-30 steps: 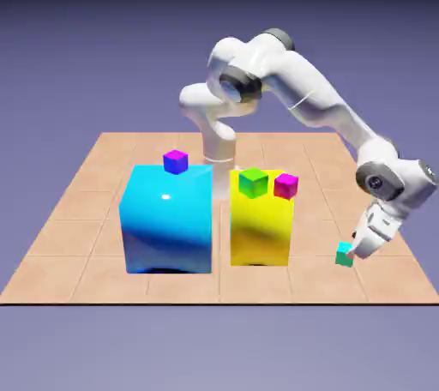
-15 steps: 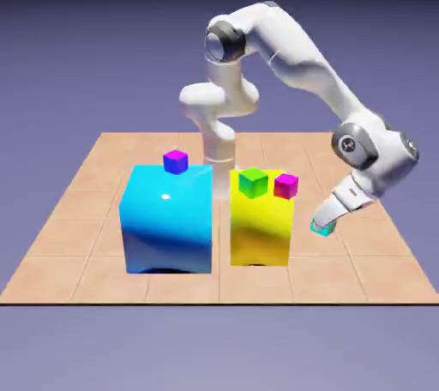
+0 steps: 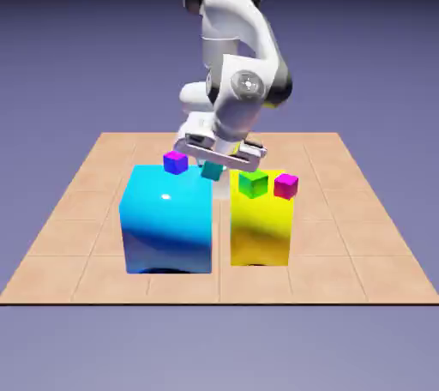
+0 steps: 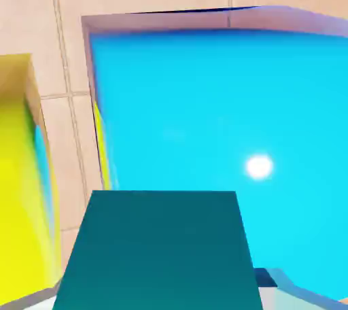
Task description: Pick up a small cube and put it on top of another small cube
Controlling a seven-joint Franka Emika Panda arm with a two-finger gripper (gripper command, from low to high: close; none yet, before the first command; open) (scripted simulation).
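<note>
The small teal cube (image 3: pixel 212 171) was seen as a plain, dark blue-green block, clamped between the fingers of the gripper (image 3: pixel 213 166) (it filled the lower hand view (image 4: pixel 158 251)). It was held in the air over the gap between the big cyan block (image 3: pixel 167 219) and the yellow block (image 3: pixel 260 226). A purple cube (image 3: pixel 175 162) sat on the cyan block's far edge, just beside the gripper; a green cube (image 3: pixel 253 182) and a magenta cube (image 3: pixel 285 185) were carried on the yellow block. Bare tiled table (image 3: pixel 360 235) was left towards the exterior view's right.

Simulated test scene: tiled table (image 3: pixel 360 235), plain violet backdrop (image 3: pixel 69 38).
</note>
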